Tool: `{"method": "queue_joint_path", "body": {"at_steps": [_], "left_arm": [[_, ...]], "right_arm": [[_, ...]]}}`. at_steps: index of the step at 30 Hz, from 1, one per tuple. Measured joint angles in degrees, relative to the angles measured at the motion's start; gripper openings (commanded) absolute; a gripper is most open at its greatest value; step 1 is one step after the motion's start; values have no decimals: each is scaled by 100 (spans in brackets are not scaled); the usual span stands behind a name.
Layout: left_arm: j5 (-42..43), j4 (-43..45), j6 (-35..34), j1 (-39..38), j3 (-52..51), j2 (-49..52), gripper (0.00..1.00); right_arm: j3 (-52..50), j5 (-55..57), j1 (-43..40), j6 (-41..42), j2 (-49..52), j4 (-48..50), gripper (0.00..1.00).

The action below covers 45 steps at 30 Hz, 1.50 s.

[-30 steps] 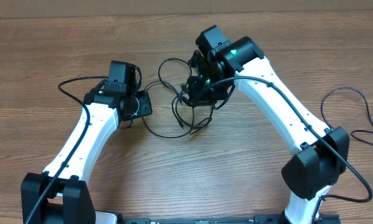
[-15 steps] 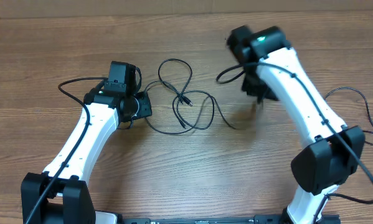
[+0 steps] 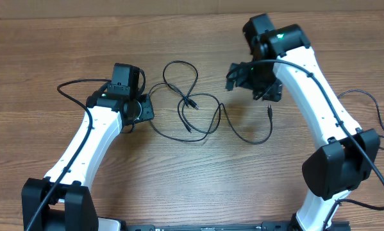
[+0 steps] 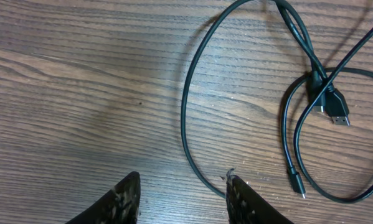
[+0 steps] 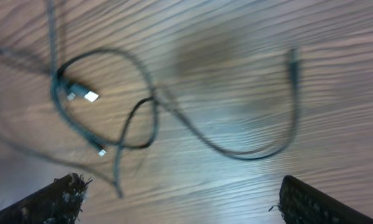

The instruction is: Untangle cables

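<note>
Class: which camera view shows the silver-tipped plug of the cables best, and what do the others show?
The left wrist view: the plug is sharp and close, its silver tip plain. The right wrist view shows the same plug blurred; overhead it is only a tiny speck.

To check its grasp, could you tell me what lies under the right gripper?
Only wooden table and a loose cable curve, untouched; overhead, the right gripper itself hides that spot.
</note>
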Motion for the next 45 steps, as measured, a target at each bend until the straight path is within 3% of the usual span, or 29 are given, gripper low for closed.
{"method": "queue_joint_path", "body": {"at_steps": [8, 12, 18, 19, 21, 25, 28, 32, 36, 45], "left_arm": [[-22, 2, 0, 0, 0, 0, 46], [-44, 4, 0, 0, 0, 0, 47], [-155, 0, 2, 0, 0, 0, 47], [-195, 0, 2, 0, 0, 0, 47], [-256, -4, 2, 0, 0, 0, 48], [-317, -24, 2, 0, 0, 0, 49], [-319, -24, 0, 0, 0, 0, 49], [-326, -26, 2, 0, 0, 0, 50], [-345, -35, 2, 2, -2, 0, 51], [-358, -24, 0, 0, 0, 0, 51]], "right_arm": [[-927, -411, 568, 44, 0, 710, 95], [-1593, -581, 894, 76, 0, 1530, 81], [-2417, -625, 1309, 317, 2, 2765, 44], [-2520, -605, 1342, 380, 2, 2929, 36], [-2669, -527, 1364, 584, 2, 3080, 7], [-2726, -422, 1353, 841, 2, 3073, 4], [-2640, -603, 1287, 595, 2, 2806, 4], [-1790, -988, 1003, -17, 2, 1821, 4], [160, -1147, 350, -472, -9, 774, 4], [3910, -1193, -1416, -848, -273, 74, 4]]}}
